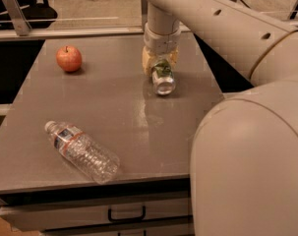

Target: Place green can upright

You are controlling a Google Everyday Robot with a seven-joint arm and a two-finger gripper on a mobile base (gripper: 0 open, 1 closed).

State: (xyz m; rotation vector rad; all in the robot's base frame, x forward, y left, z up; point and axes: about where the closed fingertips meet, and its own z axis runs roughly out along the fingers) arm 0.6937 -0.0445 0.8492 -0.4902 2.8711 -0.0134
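The green can [163,78] lies on its side on the grey table [114,112], at the back right, with its shiny silver end facing me. My gripper [161,65] comes straight down onto the can's far end. Its tan fingers [147,64] are closing in on both sides of the green-and-white label. The can still rests on the table top. The far part of the can is hidden by the gripper.
A red apple [69,58] stands at the back left. A clear plastic water bottle [82,151] lies on its side at the front left. The table's right edge is just right of the can. A drawer with a handle [126,214] is below the front edge.
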